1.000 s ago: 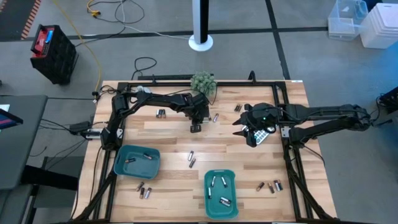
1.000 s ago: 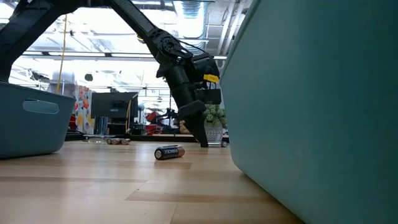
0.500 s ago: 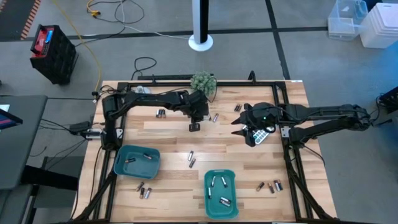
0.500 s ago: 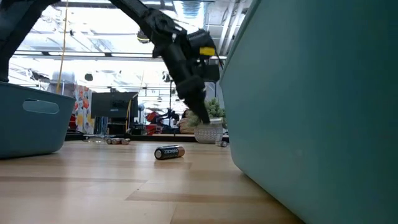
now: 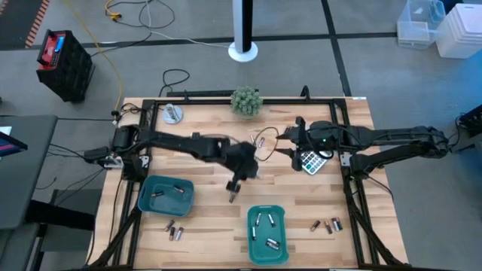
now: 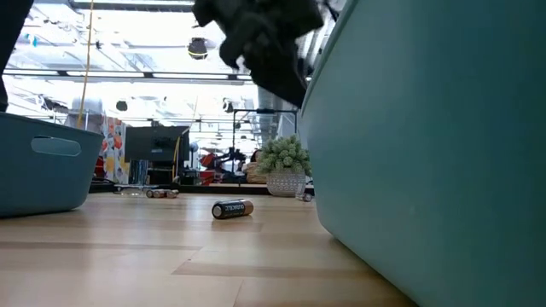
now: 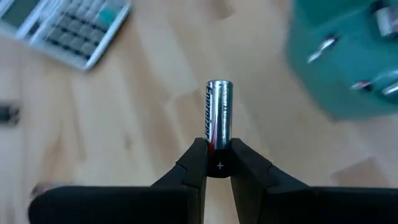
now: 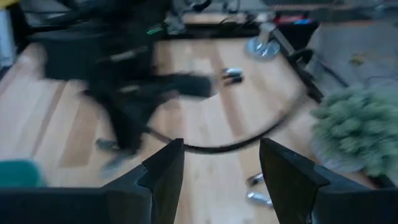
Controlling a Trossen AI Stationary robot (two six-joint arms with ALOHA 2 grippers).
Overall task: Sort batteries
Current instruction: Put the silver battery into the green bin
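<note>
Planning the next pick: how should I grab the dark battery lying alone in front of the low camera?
Probably pinch the dark battery across its round middle, coming straight down: it lies flat on its side on the table, with bare wood either side.

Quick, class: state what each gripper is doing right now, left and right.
Left gripper: shut on a silvery battery, held above the table.
Right gripper: open, holding nothing, near the calculator.

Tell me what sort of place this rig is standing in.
Probably a robotics lab or workshop: bare concrete floor with loose cables, plastic storage bins, and ceiling lights over open workspace behind the table.
</note>
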